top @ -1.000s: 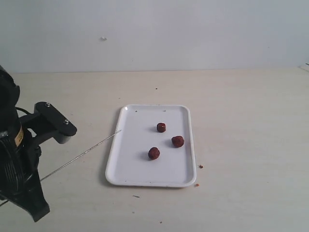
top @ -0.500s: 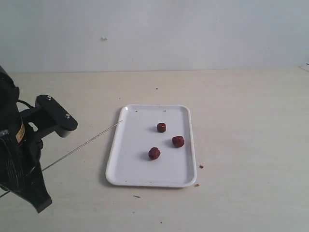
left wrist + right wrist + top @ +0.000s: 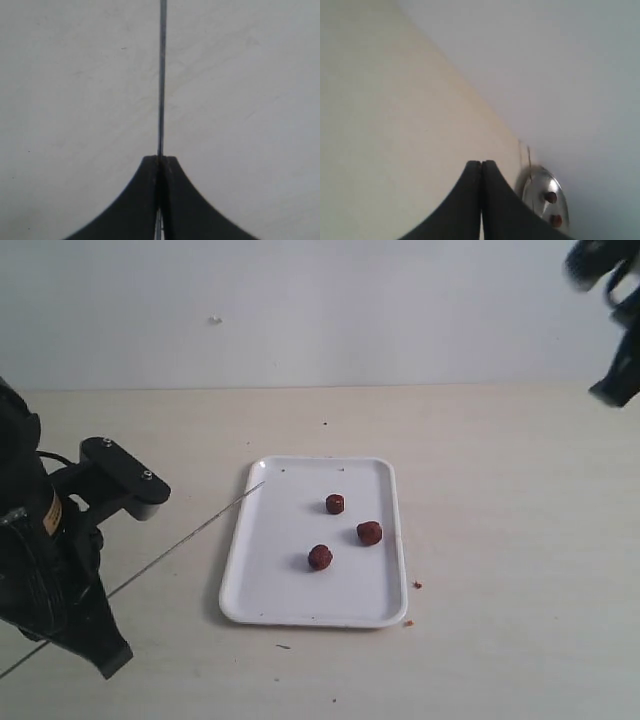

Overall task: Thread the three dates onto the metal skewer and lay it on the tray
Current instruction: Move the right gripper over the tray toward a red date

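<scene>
Left claw (image 3: 160,159): pressed together, pinching the metal skewer (image 3: 180,545) between its black fingertips. The skewer is a very thin, straight grey rod. In the exterior view it runs slantwise from the lower left edge of the picture up to the tray (image 3: 290,592), and its tip sits over the tray's far left corner. Whether the tip touches the tray cannot be told.

Tray: flat, white, rectangular, with rounded corners and a low raised rim. It lies on the pale counter (image 3: 500,490).

Dates: three small, dark red-brown, roundish lumps, all loose on the tray and apart from one another. The rear date (image 3: 335,504) sits near the tray's middle, the side date (image 3: 369,533) lies close to the rim farthest from the skewer, and the front date (image 3: 320,557) is nearest the camera. None is on the skewer.

Two reddish crumbs (image 3: 416,585) lie on the counter just beside the tray.

Right claw (image 3: 481,162): pressed together, holding nothing, raised well apart from the tray.
</scene>
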Available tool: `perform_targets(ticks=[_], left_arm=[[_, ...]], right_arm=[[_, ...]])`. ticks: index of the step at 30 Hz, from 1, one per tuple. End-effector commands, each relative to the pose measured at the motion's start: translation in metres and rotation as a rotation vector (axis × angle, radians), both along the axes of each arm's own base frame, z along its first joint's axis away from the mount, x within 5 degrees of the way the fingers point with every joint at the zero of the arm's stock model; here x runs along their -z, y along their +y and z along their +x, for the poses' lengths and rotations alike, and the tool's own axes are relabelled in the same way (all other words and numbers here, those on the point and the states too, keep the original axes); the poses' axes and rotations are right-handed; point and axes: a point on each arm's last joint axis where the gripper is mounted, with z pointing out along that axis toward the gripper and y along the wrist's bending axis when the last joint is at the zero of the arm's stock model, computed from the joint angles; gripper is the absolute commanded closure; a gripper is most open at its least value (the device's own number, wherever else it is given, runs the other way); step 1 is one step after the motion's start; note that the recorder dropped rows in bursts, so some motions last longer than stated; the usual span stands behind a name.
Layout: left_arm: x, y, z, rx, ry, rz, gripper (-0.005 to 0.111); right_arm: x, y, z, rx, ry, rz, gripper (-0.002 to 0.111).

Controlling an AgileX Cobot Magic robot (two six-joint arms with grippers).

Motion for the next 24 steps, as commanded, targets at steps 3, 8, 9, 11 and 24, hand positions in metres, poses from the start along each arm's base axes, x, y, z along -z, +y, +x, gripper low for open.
perform_targets(ticks=[3,8,9,11,24], left_arm=[[0.013,0.006,-0.008,-0.087,0.01,-0.011,0.107],[0.025,0.014,-0.015,-0.076,0.023,0.024,0.107],[0.027,0.015,-0.016,-0.069,0.02,0.03,0.107],[0.032,0.018,-0.017,-0.053,0.013,0.04,0.107],[0.054,0.028,-0.032,-0.03,0.037,0.034,0.107]], right_arm=[[0.06,0.061,0.044,-0.521,0.392,-0.281,0.108],[0.075,0.094,0.063,-0.758,0.436,-0.265,0.108],[0.077,0.099,0.067,-0.793,0.434,-0.245,0.108],[0.078,0.107,0.072,-0.856,0.42,-0.199,0.108],[0.077,0.147,0.068,-1.233,0.374,-0.149,0.067]])
